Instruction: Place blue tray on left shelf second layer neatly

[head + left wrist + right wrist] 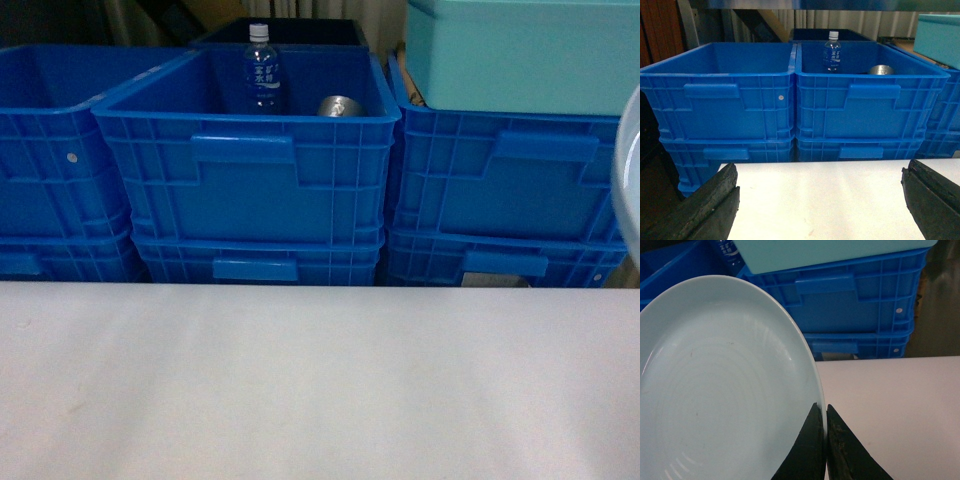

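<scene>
The right gripper (823, 440) was clamped on the rim of the blue tray (715, 385), its 2 dark fingers pressed together with the thin edge caught between them at the tray's 4 o'clock side. The tray stood tilted, its pale ringed inside facing the right wrist camera and filling the left of that view. In the head view only a sliver of its rim (627, 160) showed at 3 o'clock, held above the white table (320, 390).

The left gripper (822, 200) hung over the near table edge with its 2 black fingers (710, 205) spread wide apart, nothing between them.

Behind the table stood stacked blue crates (245, 175). The middle top crate held a water bottle (261, 68) upright, with a metal can (340, 105) beside it at its 3 o'clock. A turquoise box (520, 50) rested on the crate stack at 2 o'clock.
</scene>
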